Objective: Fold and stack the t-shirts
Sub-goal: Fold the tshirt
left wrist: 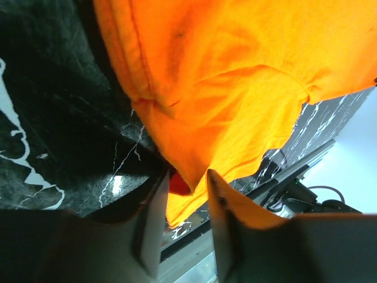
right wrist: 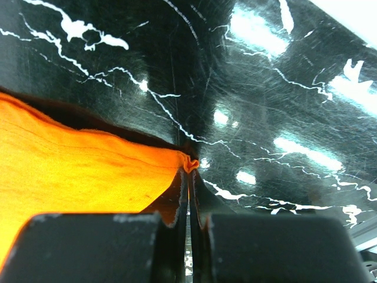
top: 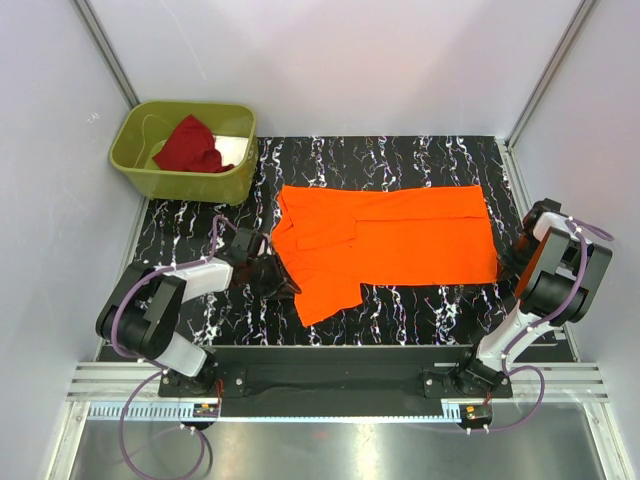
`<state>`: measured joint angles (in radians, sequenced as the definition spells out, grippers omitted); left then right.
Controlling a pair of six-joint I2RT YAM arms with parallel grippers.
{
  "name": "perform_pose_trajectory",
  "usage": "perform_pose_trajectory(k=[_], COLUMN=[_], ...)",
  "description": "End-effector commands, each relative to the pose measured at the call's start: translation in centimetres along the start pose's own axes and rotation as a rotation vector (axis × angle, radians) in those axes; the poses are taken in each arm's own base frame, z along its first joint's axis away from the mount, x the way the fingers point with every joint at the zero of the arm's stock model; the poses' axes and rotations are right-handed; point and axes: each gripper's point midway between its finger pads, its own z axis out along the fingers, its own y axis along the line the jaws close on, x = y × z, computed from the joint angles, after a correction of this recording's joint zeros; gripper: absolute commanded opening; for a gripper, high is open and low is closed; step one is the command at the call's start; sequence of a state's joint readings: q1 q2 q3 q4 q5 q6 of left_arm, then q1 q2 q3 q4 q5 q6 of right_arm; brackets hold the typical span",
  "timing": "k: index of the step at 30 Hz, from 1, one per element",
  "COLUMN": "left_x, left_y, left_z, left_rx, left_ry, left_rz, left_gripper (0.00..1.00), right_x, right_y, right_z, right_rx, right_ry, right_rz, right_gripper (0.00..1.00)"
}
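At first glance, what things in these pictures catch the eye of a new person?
The orange t-shirt stands out first, spread on the black marbled table between both arms. The right end effector is shut on its corner. At far left, the dark red t-shirt lies bunched in the olive-green bin.
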<state>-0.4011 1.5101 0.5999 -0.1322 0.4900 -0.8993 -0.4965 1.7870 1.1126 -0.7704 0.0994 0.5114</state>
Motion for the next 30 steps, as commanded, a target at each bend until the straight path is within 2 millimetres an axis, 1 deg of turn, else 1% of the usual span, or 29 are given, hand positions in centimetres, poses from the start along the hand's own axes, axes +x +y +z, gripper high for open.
perform_pose_trajectory(k=[1,3,4,5,8,15,20,23,28,29,30], left_x=[-0.8,-0.9,-1.0,-1.0,-1.0,0.2,0.4,0.1,-1.6,-1.7,-2.4], left_y=[-0.1,-0.1,-0.4,-0.6,-1.3,-1.9,-2.3,-2.6,-4.7,-4.5,-5.5], left_z=[0.0,-0.2,-0.3,-0.5,-1.1,-1.9,-2.7,-2.9,-3.5,-3.4,-3.7], left_rx=[-0.008,-0.013,-0.007,-0.001,0.024,0.056,0.059,0.048,0.059,0.041,0.051], left_ry=[-0.043,-0.047,-0.047,-0.051,-0.065,-0.021,-0.026,-0.019,-0.049,-0.038,-0.052], left_rz=[0.030,0.048,0.059,0.071,0.093,0.090,0.107,0.130,0.191,0.204,0.224], left_gripper=[0.27,0.21,0.16,0.07,0.00,0.00,0.00,0.00,0.00,0.00,0.00], right_x=[0.9,0.9,0.9,1.0,0.8,0.5,0.6,0.6,0.0,-0.3,-0.4], right_y=[0.4,0.5,0.4,0.4,0.5,0.5,0.4,0.4,0.7,0.8,1.0], right_z=[0.8,0.9,0.8,0.8,0.7,0.1,0.0,-0.5,-1.6,-1.9,-2.0], right_rx=[-0.009,-0.008,-0.008,-0.005,-0.008,-0.006,-0.005,-0.003,-0.013,-0.017,-0.018], right_ry=[0.030,0.031,0.033,0.031,0.027,0.013,0.010,0.000,-0.028,-0.034,-0.037], right_rz=[-0.019,-0.020,-0.019,-0.020,-0.023,-0.025,-0.030,-0.035,-0.040,-0.040,-0.043], right_gripper=[0.00,0.00,0.00,0.00,0.00,0.00,0.00,0.00,0.00,0.00,0.00])
